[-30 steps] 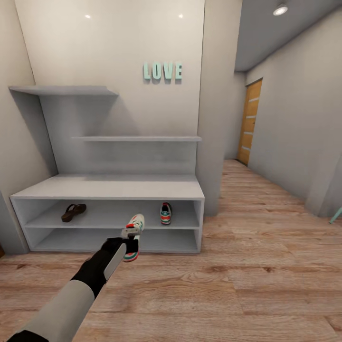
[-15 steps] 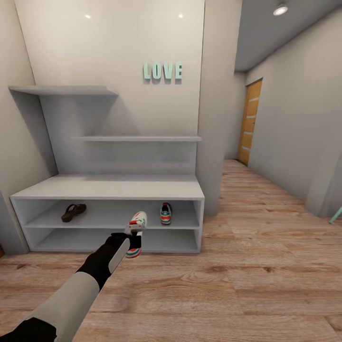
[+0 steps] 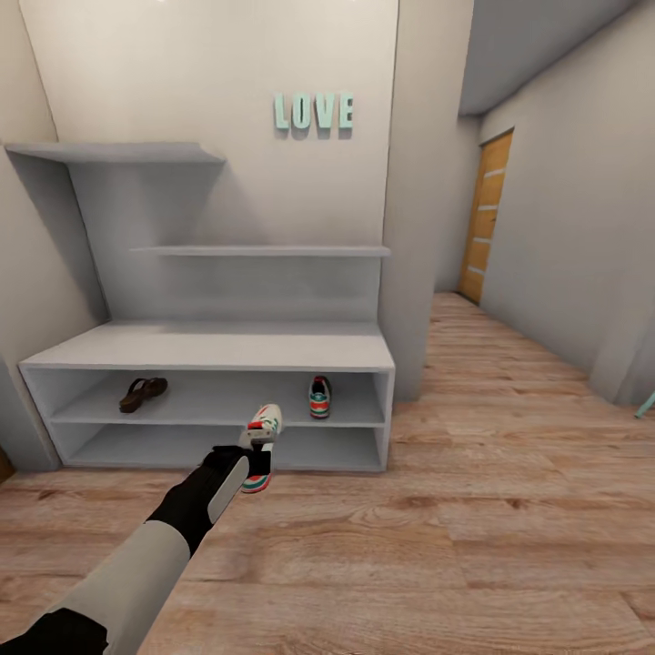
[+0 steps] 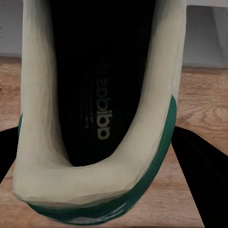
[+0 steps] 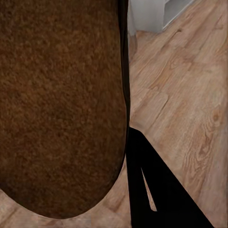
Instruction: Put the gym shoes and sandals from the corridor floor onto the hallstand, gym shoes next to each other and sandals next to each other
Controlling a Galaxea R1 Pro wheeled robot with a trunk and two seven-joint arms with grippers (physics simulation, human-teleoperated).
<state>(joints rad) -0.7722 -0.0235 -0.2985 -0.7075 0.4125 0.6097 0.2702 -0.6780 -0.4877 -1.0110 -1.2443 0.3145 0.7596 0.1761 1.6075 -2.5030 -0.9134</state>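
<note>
A white gym shoe is grasped by the left gripper low and left of centre in the head view, held above the corridor floor just in front of the hallstand. On the stand's upper tier a second gym shoe is seen at the right and a sandal at the left. In the right wrist view another sandal's brown footbed is seen close up against a dark finger; whether it is clamped cannot be told.

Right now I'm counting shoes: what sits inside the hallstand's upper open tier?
Inside the hallstand: one sandal at its left end, one gym shoe at its right end. The held gym shoe covers a little of the middle.
</note>
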